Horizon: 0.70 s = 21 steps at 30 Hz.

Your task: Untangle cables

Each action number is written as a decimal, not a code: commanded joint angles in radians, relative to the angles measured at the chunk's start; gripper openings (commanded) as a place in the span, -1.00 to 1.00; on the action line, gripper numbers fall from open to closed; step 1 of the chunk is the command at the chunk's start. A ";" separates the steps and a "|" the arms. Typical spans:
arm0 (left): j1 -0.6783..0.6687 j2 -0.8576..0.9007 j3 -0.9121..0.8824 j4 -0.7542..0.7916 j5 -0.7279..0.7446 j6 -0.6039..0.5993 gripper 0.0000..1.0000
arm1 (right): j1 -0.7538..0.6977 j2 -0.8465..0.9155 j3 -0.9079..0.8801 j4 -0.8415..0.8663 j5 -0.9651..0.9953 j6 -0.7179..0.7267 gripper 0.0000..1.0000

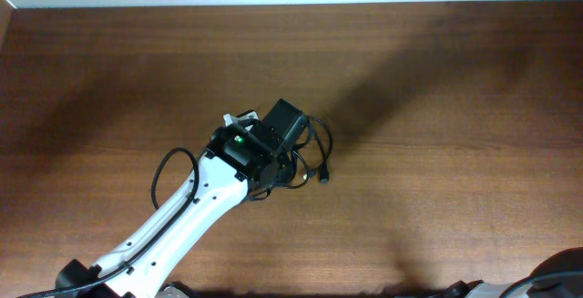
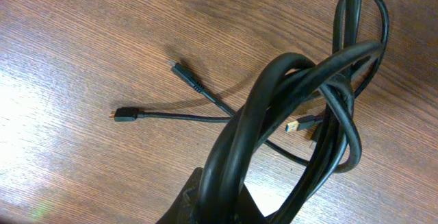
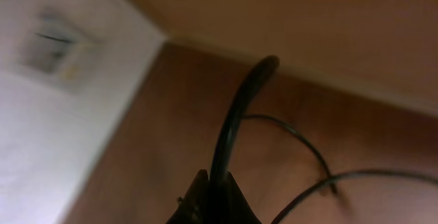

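Observation:
A tangle of black cables (image 1: 308, 149) hangs above mid-table. My left gripper (image 1: 273, 157) sits over it. In the left wrist view the left gripper (image 2: 226, 207) is shut on a thick black cable (image 2: 274, 94) that loops and twists with others. Thin leads stick out of the knot, ending in a black plug (image 2: 186, 73), a small gold-tipped plug (image 2: 124, 115) and another gold-tipped plug (image 2: 293, 125). In the right wrist view my right gripper (image 3: 217, 186) is shut on a black cable (image 3: 236, 114) that rises from the jaws; the view is blurred.
The brown wooden table (image 1: 437, 79) runs to a white wall at the back. A dark part of the right arm (image 1: 557, 284) shows at the bottom right corner. The left arm's own cable (image 1: 168, 175) loops beside its white link.

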 commanded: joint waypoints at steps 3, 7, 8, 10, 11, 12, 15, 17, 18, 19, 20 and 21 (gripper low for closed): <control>0.005 -0.018 0.003 -0.003 0.011 0.013 -1.00 | 0.024 0.082 0.014 0.009 0.422 -0.099 -0.92; 0.005 -0.018 0.003 -0.001 0.011 0.012 -1.00 | 0.013 0.185 0.014 0.023 0.438 -0.098 0.64; 0.005 -0.018 0.003 -0.002 0.013 0.012 -1.00 | 0.013 0.185 0.014 0.023 0.438 -0.098 1.00; 0.005 -0.018 0.003 -0.002 0.029 0.012 -1.00 | 0.013 0.184 0.014 0.005 0.386 -0.099 0.98; 0.005 -0.018 0.003 -0.002 0.029 0.013 -1.00 | 0.013 0.182 0.014 -0.005 0.335 -0.099 0.98; 0.005 -0.018 0.003 -0.002 0.029 0.026 -1.00 | 0.014 0.180 0.014 -0.007 0.180 -0.160 0.98; 0.005 -0.018 0.008 0.005 0.037 0.200 -1.00 | 0.051 0.127 0.014 -0.027 -0.343 -0.375 0.98; 0.005 -0.018 0.041 0.063 0.149 0.443 -1.00 | 0.117 0.051 0.014 -0.083 -0.348 -0.477 0.98; 0.005 -0.018 0.068 0.100 0.200 0.563 -1.00 | 0.158 -0.001 0.014 -0.094 -0.348 -0.501 0.98; 0.005 -0.018 0.094 0.118 0.238 0.639 -1.00 | 0.206 -0.051 0.014 -0.114 -0.348 -0.536 0.98; 0.005 -0.018 0.126 0.131 0.265 0.711 -1.00 | 0.275 -0.116 0.014 -0.150 -0.348 -0.571 0.98; 0.005 -0.019 0.156 0.135 0.266 0.761 -1.00 | 0.329 -0.162 0.014 -0.172 -0.348 -0.578 0.99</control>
